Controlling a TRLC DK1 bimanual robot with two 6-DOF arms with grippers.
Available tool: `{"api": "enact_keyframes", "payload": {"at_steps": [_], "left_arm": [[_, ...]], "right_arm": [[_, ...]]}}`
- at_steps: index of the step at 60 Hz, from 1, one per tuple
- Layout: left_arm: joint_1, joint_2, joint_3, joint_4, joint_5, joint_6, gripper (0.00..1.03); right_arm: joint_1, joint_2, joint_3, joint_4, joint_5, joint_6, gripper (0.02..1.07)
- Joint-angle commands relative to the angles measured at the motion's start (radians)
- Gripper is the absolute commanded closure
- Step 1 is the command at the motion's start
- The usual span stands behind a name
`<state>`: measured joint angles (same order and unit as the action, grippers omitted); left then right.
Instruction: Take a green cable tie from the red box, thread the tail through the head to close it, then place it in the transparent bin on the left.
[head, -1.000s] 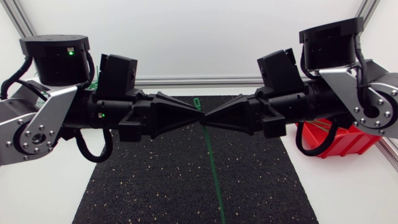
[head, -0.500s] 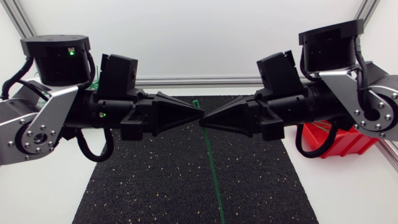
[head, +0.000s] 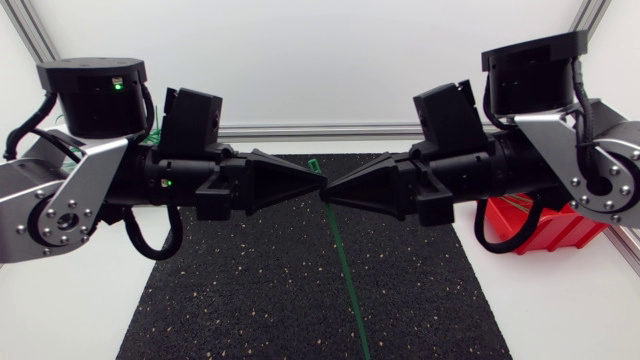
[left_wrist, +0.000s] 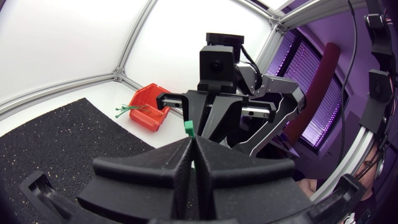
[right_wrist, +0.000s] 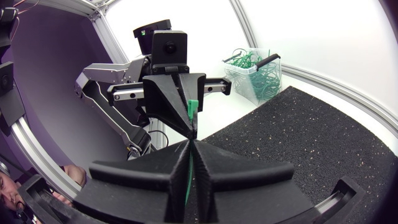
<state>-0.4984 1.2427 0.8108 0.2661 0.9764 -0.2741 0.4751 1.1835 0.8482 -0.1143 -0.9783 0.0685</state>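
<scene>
Hanging above the black mat (head: 250, 290), the green cable tie (head: 340, 250) is pinched by the right tool (head: 330, 192); the left tool (head: 320, 183), clenched, touches its tip.

A green cable tie (head: 341, 260) is seen over a black mat (head: 230, 300) flecked with pale specks, a red box (head: 555, 226) is set beside the mat, and the left gripper (head: 320, 185) and right gripper (head: 329, 193) above it are matte black.

No readable text, labels, brands, numbers or signs in any view.
</scene>
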Motion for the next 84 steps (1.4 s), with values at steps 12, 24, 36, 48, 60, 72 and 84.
{"api": "enact_keyframes", "payload": {"at_steps": [12, 24, 36, 48, 60, 72, 84], "left_arm": [[0.027, 0.009, 0.034, -0.041, -0.002, -0.005, 1.00], [0.029, 0.014, 0.073, -0.136, -0.007, 0.059, 1.00], [0.026, 0.018, 0.110, -0.243, -0.013, 0.136, 1.00], [0.014, 0.027, 0.130, -0.306, -0.013, 0.191, 1.00], [-0.005, 0.031, 0.130, -0.327, -0.013, 0.220, 1.00], [-0.011, 0.031, 0.131, -0.334, -0.013, 0.225, 1.00], [-0.006, 0.026, 0.131, -0.340, -0.013, 0.227, 1.00]], "right_arm": [[-0.001, -0.030, -0.041, -0.012, 0.000, 0.002, 0.68], [0.003, -0.016, -0.035, -0.058, 0.000, -0.050, 0.63], [0.002, 0.024, -0.021, -0.079, 0.000, -0.095, 0.63], [0.014, 0.039, -0.020, -0.081, 0.000, -0.113, 0.64], [0.030, 0.054, -0.018, -0.081, 0.000, -0.130, 0.76], [0.034, 0.059, -0.017, -0.077, 0.000, -0.130, 0.97], [0.036, 0.047, -0.023, -0.090, 0.001, -0.130, 1.01]]}}
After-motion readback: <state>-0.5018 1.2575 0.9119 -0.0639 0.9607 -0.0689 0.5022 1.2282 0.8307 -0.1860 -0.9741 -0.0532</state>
